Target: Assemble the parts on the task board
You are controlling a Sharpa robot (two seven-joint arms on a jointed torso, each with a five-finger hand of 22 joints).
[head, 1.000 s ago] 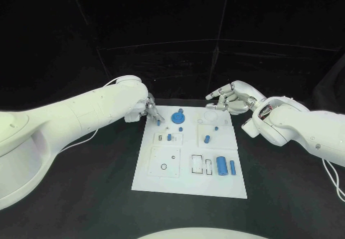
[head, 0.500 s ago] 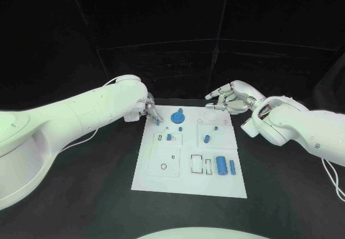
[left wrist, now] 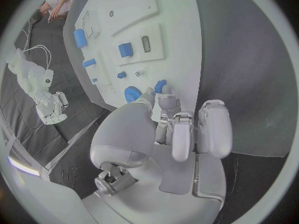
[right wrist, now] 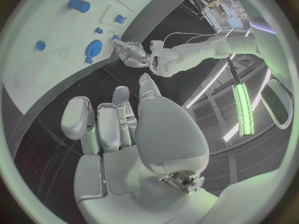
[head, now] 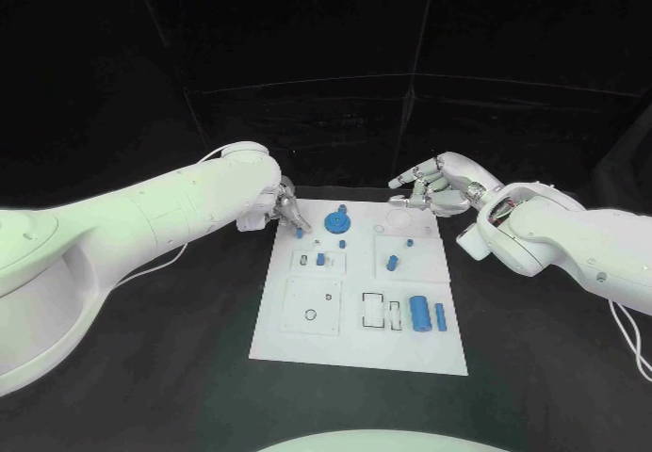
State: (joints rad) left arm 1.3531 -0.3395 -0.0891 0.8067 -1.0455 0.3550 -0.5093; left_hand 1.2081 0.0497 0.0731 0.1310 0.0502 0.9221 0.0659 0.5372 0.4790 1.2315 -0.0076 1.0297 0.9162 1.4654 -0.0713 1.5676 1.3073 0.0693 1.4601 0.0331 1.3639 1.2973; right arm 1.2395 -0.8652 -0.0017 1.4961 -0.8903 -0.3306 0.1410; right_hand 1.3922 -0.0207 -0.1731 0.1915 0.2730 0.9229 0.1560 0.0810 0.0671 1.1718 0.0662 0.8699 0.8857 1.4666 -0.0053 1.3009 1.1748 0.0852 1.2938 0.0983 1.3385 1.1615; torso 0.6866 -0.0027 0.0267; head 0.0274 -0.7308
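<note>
The white task board (head: 356, 325) lies in the middle of the black table. My left hand (head: 283, 209) hovers at the board's far left corner with its empty fingertips just above a small blue part (left wrist: 161, 86), just beside the blue gear (head: 338, 223). My right hand (head: 432, 191) hangs over the far right corner with its fingers apart, holding nothing. Small blue pieces (head: 319, 257) and a blue peg (head: 390, 263) stand mid-board. Two blue cylinders (head: 420, 312) lie near the right edge.
Empty cut-outs (head: 311, 306) mark the board's near left part. A round recess (head: 401, 222) sits under my right hand. Black table (head: 163, 377) surrounds the board on all sides.
</note>
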